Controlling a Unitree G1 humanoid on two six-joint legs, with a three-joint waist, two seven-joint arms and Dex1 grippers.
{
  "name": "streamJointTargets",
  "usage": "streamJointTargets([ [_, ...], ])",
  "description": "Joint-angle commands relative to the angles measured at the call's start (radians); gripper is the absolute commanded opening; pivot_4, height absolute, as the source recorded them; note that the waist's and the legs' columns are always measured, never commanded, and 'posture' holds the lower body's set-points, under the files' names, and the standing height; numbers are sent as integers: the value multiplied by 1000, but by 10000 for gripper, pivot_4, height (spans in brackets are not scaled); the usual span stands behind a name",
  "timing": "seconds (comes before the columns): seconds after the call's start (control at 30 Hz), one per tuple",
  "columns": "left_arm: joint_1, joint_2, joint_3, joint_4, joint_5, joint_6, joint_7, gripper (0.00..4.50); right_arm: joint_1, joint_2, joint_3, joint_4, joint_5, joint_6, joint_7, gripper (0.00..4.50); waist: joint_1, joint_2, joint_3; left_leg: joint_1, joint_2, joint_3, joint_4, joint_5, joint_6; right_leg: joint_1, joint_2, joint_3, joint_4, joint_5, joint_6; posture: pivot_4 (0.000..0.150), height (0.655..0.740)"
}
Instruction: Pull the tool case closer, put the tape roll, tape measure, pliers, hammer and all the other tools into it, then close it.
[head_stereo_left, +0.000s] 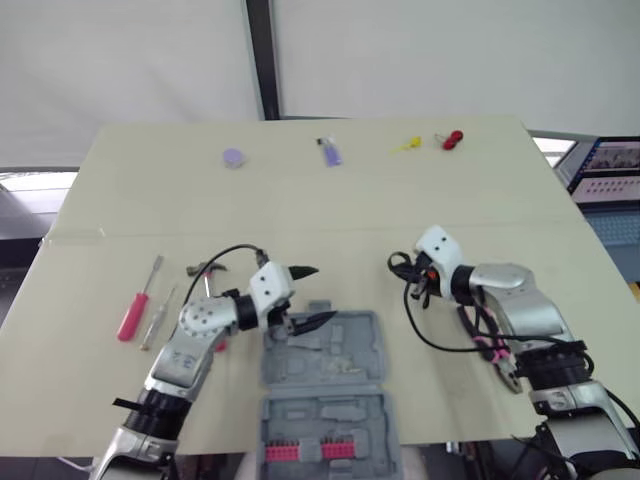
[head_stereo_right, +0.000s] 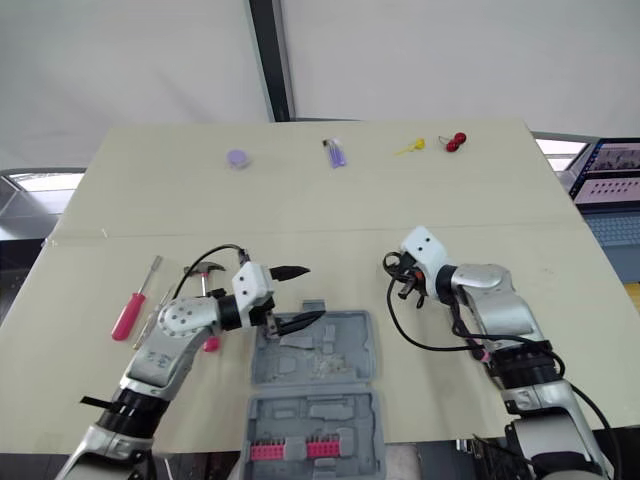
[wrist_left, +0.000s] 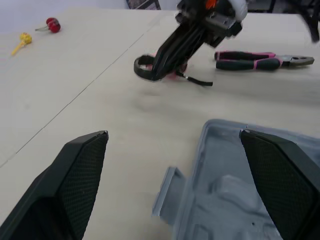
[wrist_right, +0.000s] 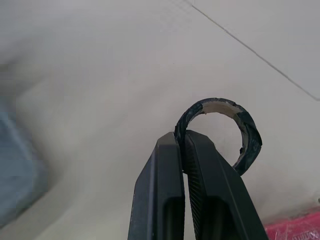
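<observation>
A: What lies left of the tool case (head_stereo_left: 372, 345)?

B: A red-handled screwdriver (head_stereo_left: 133, 312) with a thinner screwdriver (head_stereo_left: 160, 315) beside it, well to the case's left; a hammer (head_stereo_left: 207, 272) nearer, just off its far-left corner; none of them is in the case yet.

A: And the left gripper (head_stereo_left: 326, 292)?

B: It hovers over the case's far-left corner; its fingers are spread wide and grip nothing; the case itself lies open, both halves flat on the table.

A: Where is the tape roll (wrist_right: 251, 134)?

B: Right of the case, just beyond its far-right corner; the right gripper (wrist_right: 181, 137) is clamped on it, pinching the wall of the ring; the ring stands on edge past the fingertips and seems lifted clear of the table.

A: Which way must it go, then?

B: Leftward and a little toward the robot, I judge, to get over the far half of the case; the right arm already has it, so it is the one to carry; the left gripper sits over that same half and may crowd the drop.

A: Anything further right?

B: The pliers (wrist_left: 250, 61), right of the case, by the right arm.
</observation>
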Motion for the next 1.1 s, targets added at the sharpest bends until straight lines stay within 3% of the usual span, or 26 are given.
streamJointTargets([
  [0.03, 99, 66, 93, -115, -82, -7, -52, 45000, 22, 1, 41, -188, 73, 80, 52, 379, 0, 0, 0, 0, 0, 0, 0, 0, 0, 0, 0, 0, 0, 0, 0, 1500, 7400],
  [0.23, 397, 122, 278, -225, -175, -82, -85, 45000, 60, 111, 182, -337, 94, 151, -2, 379, 6, 0, 0, 0, 1, 0, 0, 0, 0, 0, 0, 0, 0, 0, 0, 1500, 7400],
  [0.47, 642, 15, 335, -260, -144, -201, 3, 45000, 52, 275, 344, -273, 45, 124, -75, 379, 10, 0, 0, 0, 0, -1, 2, -1, -1, 1, 0, 0, 0, 0, 0, 1500, 7400],
  [0.8, 735, -112, 297, -316, -120, -242, 125, 45000, 7, 347, 430, -146, -16, 71, -88, 379, 7, 0, 0, 0, 1, -1, 1, -1, -1, 0, 1, 0, 0, 0, 0, 1500, 7400],
  [1.1, 768, -113, 298, -311, -109, -260, 156, 45000, -9, 366, 439, -82, -38, 41, -77, 379, 6, 0, 0, 0, 1, -1, 1, -1, -1, -1, 1, 1, 0, 0, -1, 1500, 7400],
])
